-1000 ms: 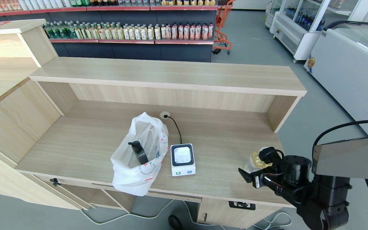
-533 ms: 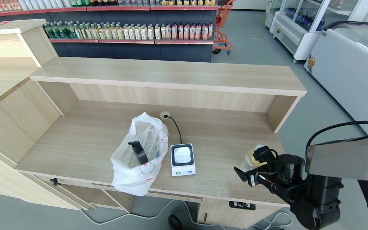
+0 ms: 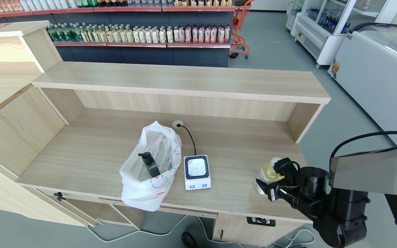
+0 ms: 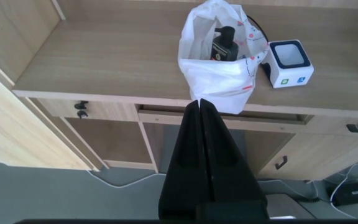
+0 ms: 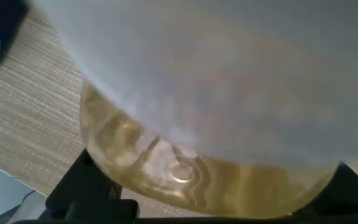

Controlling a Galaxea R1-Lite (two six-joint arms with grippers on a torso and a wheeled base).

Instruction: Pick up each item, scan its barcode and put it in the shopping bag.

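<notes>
Near the counter's front right corner, a clear bottle (image 3: 268, 171) with yellowish contents and a white lid sits between the fingers of my right gripper (image 3: 270, 184), which is shut on it. The right wrist view looks at the bottle (image 5: 197, 168) from very close, with a dark finger (image 5: 79, 194) on each side. A white shopping bag (image 3: 150, 172) stands open near the counter's front middle with a black pump bottle (image 3: 149, 164) inside. The white barcode scanner (image 3: 197, 171) sits just right of the bag. My left gripper (image 4: 200, 106) is shut, above and in front of the counter edge, facing the bag (image 4: 219, 59).
The wooden counter (image 3: 91, 151) has side walls and a raised shelf behind. The scanner's black cable (image 3: 190, 137) runs back to a grommet. Drawers and handles line the front (image 4: 82, 111). Shop shelves and freezers stand beyond.
My right gripper, open before, has now closed on the clear bottle. Bag, pump bottle and scanner have not moved.
</notes>
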